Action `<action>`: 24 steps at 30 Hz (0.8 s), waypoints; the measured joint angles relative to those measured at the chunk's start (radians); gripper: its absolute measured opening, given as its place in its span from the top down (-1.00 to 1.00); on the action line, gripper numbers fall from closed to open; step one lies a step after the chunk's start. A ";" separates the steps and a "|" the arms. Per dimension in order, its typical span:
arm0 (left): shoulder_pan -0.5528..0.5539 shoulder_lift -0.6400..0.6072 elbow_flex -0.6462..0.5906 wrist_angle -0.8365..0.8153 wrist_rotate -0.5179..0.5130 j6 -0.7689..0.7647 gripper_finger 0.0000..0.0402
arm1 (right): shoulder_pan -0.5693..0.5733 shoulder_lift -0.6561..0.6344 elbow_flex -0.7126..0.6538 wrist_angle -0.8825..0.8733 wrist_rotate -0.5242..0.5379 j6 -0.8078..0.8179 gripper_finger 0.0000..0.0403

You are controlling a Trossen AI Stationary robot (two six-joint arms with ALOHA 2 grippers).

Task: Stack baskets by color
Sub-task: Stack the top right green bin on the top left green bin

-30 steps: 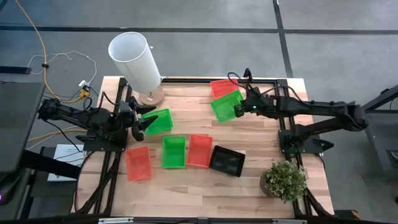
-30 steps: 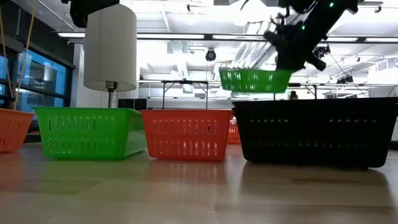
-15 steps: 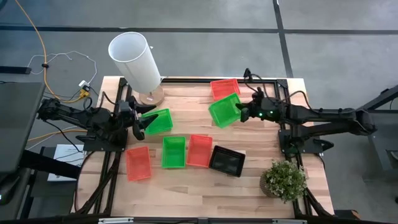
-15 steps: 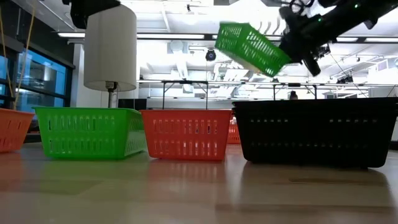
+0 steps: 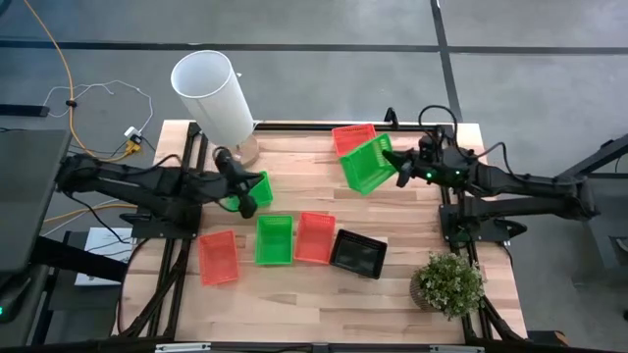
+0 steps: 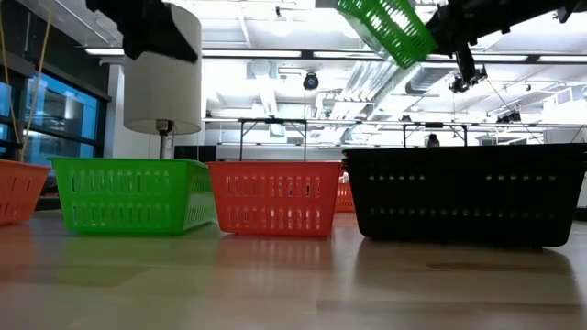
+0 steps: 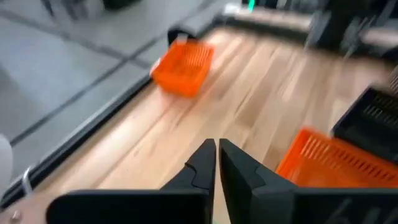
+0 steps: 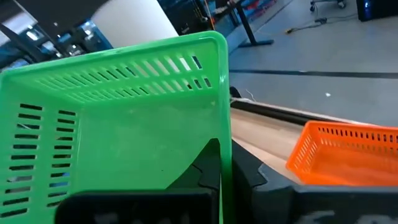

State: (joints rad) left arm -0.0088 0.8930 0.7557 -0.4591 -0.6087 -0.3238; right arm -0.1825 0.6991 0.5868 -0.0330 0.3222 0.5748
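My right gripper [image 5: 397, 175] is shut on a green basket [image 5: 367, 164], held high and steeply tilted over the table's far right [image 6: 386, 26]. Behind it a red basket [image 5: 353, 137] rests on its base. My left gripper [image 5: 246, 199] hovers shut over another green basket [image 5: 257, 186] at far left, its fingers [image 7: 217, 146] together with nothing between them. Nearer the front edge, a red [image 5: 218, 257], a green [image 5: 274, 240], a red [image 5: 315, 237] and a black basket [image 5: 357, 253] stand in a row on their bases. My right gripper pinches one side wall of the green basket [image 8: 222, 134], with one finger inside [image 8: 208, 165] and one outside [image 8: 249, 171]. The fingers come about level from the table's right side. The basket is lifted clear and tipped steeply, its free end raised.
A tall white cylinder [image 5: 214, 96] stands at the far left corner, close behind my left arm. A potted plant [image 5: 446, 282] sits at the near right corner. Bare wood lies between the two green baskets and along the front edge [image 5: 324, 309].
My right gripper has drawn back toward the table's right edge and risen, tipping upward. Its green basket went from level to steeply tilted and higher. My left gripper has moved toward the right, over the far-left green basket, and shut on nothing.
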 joint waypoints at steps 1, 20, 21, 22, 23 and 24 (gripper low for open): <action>0.012 0.024 0.015 -0.036 0.006 -0.013 0.95 | 0.000 -0.008 0.000 0.000 0.000 0.000 1.00; 0.210 0.325 0.118 -0.346 0.157 -0.224 1.00 | 0.000 -0.032 0.001 -0.001 -0.013 -0.008 1.00; 0.219 0.342 0.115 -0.347 0.177 -0.234 1.00 | 0.000 -0.032 0.001 -0.001 -0.015 -0.008 1.00; 0.228 0.361 0.110 -0.346 0.197 -0.246 1.00 | 0.000 -0.032 0.001 -0.001 -0.016 -0.008 1.00; 0.239 0.384 0.104 -0.350 0.218 -0.259 1.00 | 0.000 -0.032 0.001 -0.001 -0.016 -0.008 1.00; 0.249 0.404 0.098 -0.350 0.241 -0.271 1.00 | 0.000 -0.032 0.001 -0.002 -0.017 -0.008 1.00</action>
State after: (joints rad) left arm 0.2406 1.2975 0.8540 -0.8090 -0.3682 -0.5952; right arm -0.1825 0.6666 0.5877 -0.0345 0.3054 0.5671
